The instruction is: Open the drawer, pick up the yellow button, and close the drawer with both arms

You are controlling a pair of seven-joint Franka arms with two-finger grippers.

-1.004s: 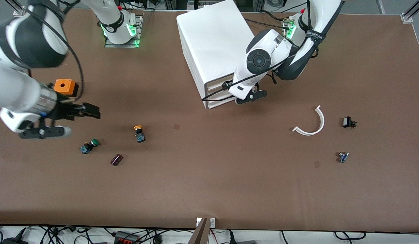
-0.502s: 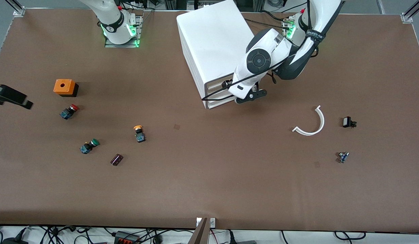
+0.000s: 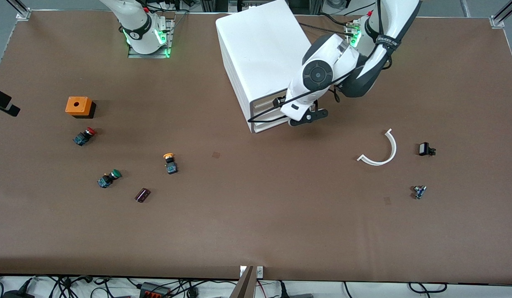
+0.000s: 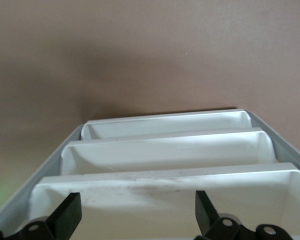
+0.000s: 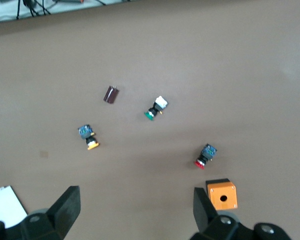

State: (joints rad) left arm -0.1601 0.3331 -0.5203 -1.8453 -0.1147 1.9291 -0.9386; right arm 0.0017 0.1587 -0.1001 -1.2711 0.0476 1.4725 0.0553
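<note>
White drawer (image 4: pixel 165 197) sits between left gripper's (image 4: pixel 135 215) spread jaws, holding nothing.

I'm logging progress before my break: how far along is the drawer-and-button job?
The button lies out on the table, so it looks taken. In hand: the left gripper, fingers open, faces the cabinet, whose drawer looks shut. The right gripper, open and empty, hangs high over the right arm's end of the table. Left: nothing of the job.
</note>
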